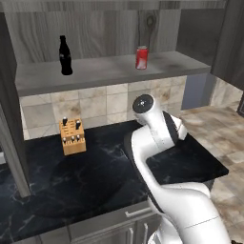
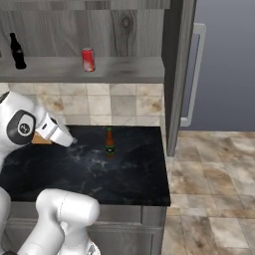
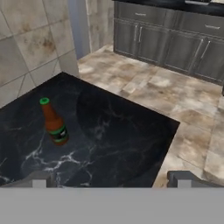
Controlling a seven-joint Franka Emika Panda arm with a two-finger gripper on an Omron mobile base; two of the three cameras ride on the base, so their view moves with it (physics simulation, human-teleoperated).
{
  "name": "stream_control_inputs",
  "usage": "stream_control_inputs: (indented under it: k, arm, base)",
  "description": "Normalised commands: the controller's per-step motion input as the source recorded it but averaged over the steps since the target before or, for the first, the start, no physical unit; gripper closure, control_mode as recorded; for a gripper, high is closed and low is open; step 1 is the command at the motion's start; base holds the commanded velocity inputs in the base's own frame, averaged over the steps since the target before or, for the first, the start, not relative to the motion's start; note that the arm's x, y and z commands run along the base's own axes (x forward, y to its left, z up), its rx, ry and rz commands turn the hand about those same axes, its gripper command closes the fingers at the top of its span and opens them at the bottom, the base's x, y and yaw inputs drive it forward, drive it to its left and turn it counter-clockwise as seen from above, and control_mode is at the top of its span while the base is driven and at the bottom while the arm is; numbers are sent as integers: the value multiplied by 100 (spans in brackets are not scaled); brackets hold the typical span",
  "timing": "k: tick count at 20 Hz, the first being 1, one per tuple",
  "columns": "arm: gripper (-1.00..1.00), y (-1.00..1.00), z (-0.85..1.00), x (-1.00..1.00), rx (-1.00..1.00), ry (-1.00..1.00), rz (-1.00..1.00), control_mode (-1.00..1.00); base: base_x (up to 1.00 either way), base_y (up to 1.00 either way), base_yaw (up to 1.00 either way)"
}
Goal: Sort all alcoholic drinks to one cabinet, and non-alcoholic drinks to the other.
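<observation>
A slim brown bottle with a green cap and a dark label stands upright on the black counter, near the tiled wall. In the hand view the same bottle shows at the left, ahead of my gripper and apart from it. The gripper's fingertips stand wide, so it is open with nothing between them. From the right base view the gripper hangs left of the bottle. On the cabinet shelf above stand a black cola bottle and a red soda can, well apart.
A wooden knife block sits on the counter against the tiles, left of the arm. A grey fridge stands past the counter's right end, beyond an upright cabinet panel. Lower grey cabinets line the far side of the floor.
</observation>
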Motion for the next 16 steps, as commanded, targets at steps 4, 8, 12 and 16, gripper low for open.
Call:
stream_control_inputs:
  k: [4,8,12,16]
  arm:
    - [-100,0,-19,26,-9,-8,-11,-100]
    - [-100,0,-9,24,-9,-6,-8,-100]
    - [-100,0,-12,34,-9,0,-8,-100]
    - [-100,0,-14,44,-7,0,-8,-100]
  base:
    - [0,0,0]
    - [0,0,0]
    - [0,0,0]
    - [0,0,0]
